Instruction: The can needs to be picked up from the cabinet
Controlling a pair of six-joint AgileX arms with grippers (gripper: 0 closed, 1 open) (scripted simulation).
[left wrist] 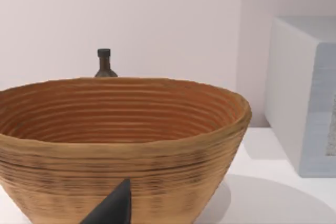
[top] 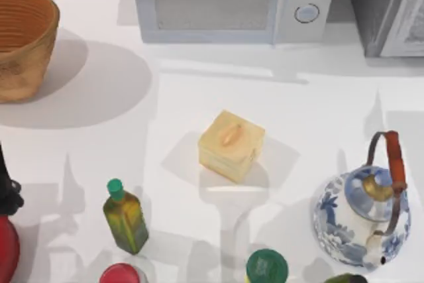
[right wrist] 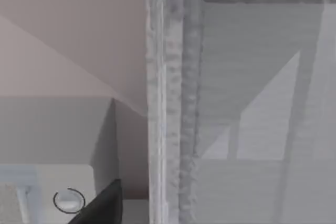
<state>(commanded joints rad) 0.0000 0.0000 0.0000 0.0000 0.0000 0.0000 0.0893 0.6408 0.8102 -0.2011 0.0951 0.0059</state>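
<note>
The cabinet (top: 387, 11) stands at the table's back right, a dark grey speckled box with a lighter framed panel door. Up close in the right wrist view, the cabinet (right wrist: 247, 103) door looks closed. The can is hidden. A dark part of my right gripper (right wrist: 102, 205) points at the cabinet's left frame, near the microwave's dial. My left arm (top: 5, 193) sits at the table's left edge. A dark part of my left gripper (left wrist: 113, 209) faces the wicker basket (left wrist: 121, 145).
A white microwave (top: 225, 4) stands at the back centre and the basket (top: 23, 38) at the back left. A yellow box (top: 230, 145) sits mid-table. A blue-white teapot (top: 364, 220), an oil bottle (top: 124, 217), a green-capped container (top: 267, 266) and a red-capped one (top: 121, 274) line the front.
</note>
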